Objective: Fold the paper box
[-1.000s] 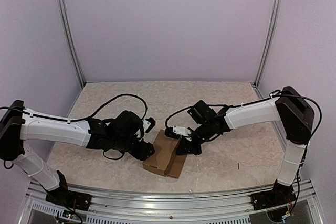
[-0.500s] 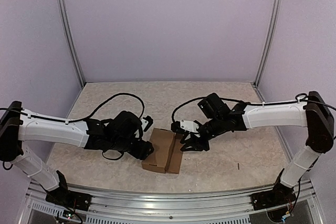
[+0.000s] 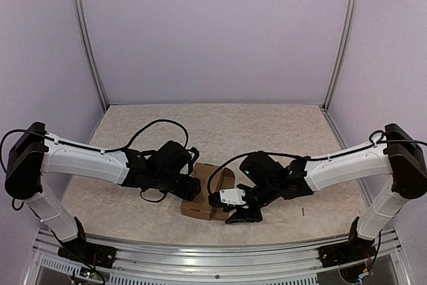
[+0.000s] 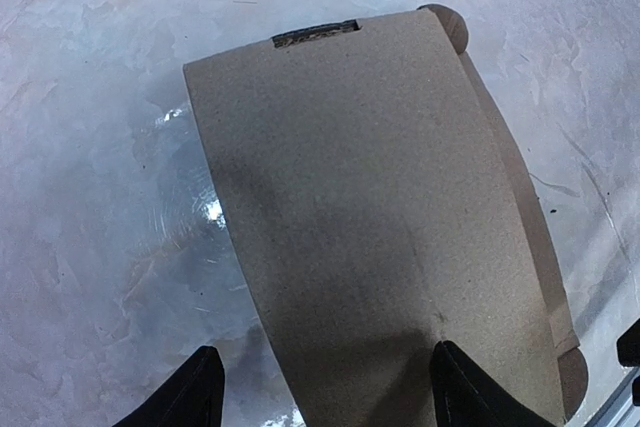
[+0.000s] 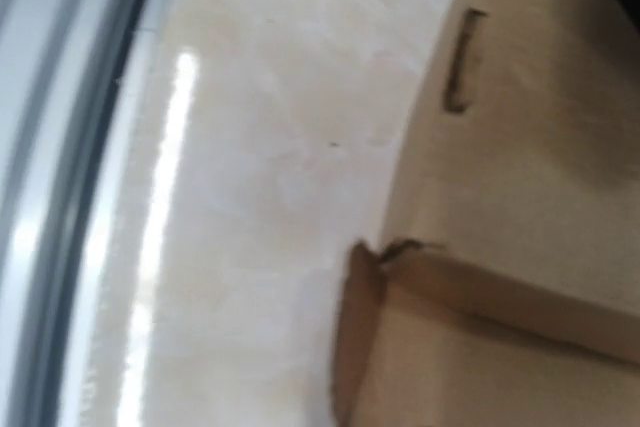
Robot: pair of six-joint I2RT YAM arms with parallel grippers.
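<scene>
Lilac walls (image 3: 213, 31) close in the marbled worktop (image 3: 267, 125), and the paper box (image 3: 200, 206) lies flat on it between your two arms, partly folded, with a broad brown panel facing up. Your left pincer (image 3: 189, 189) sits over the box's left edge with its jaws spread wide. One finger (image 4: 195, 392) hangs above bare worktop just beside the box, the other finger (image 4: 460, 392) is above the panel itself, and they grip nothing. A narrow slot (image 4: 315, 35) shows at the panel's far end. Your right pincer (image 3: 241, 215) is low at the box's near right corner. You cannot tell whether it is open or closed, since its wrist view shows only cardboard, a creased flap (image 5: 470, 297) and worktop.
</scene>
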